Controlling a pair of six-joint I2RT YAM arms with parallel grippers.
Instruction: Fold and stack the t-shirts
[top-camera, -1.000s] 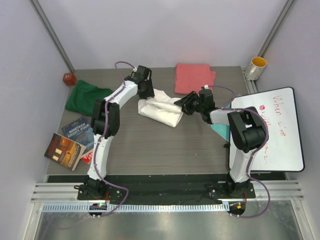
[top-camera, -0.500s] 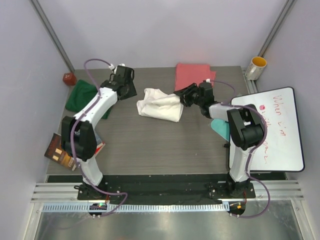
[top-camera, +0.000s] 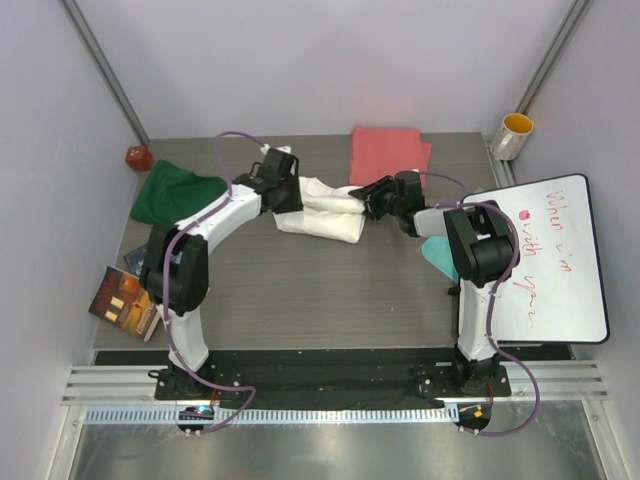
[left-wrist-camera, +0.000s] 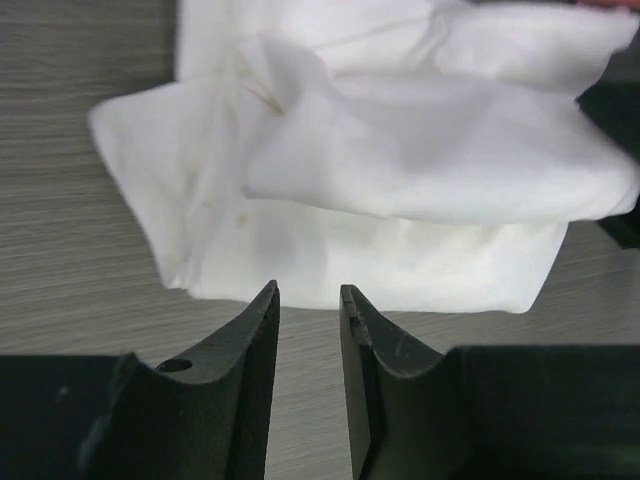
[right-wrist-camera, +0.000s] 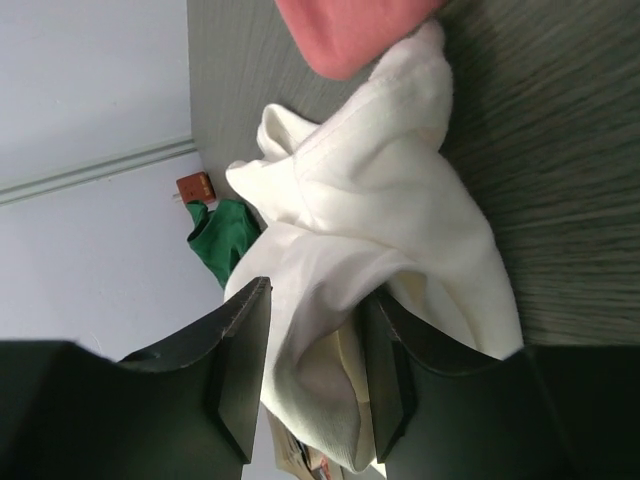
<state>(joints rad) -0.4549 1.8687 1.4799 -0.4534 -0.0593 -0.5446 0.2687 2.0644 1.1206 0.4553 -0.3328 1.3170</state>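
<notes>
The white t-shirt (top-camera: 322, 208) lies crumpled at mid-table. My right gripper (top-camera: 368, 199) is at its right end, and in the right wrist view my right gripper (right-wrist-camera: 315, 290) is part open, with a fold of the white t-shirt (right-wrist-camera: 380, 190) between its fingers. My left gripper (top-camera: 284, 190) is at the shirt's left edge. In the left wrist view my left gripper (left-wrist-camera: 308, 292) is open, only bare table between its fingers, the white t-shirt (left-wrist-camera: 400, 170) just past the tips. The coral-pink t-shirt (top-camera: 388, 155) lies folded at the back. The dark green t-shirt (top-camera: 172, 192) is heaped at the left.
Books (top-camera: 128, 298) lie at the left front edge, and a small red object (top-camera: 138, 157) sits in the back left corner. A whiteboard (top-camera: 545, 262) and a teal sheet (top-camera: 438, 252) lie at the right, with a yellow-lined mug (top-camera: 512, 136) behind them.
My left arm swung out left toward the green shirt, then came back to the white shirt's left edge, its jaws narrower. The right gripper shifted slightly toward the back, shirt still in it.
</notes>
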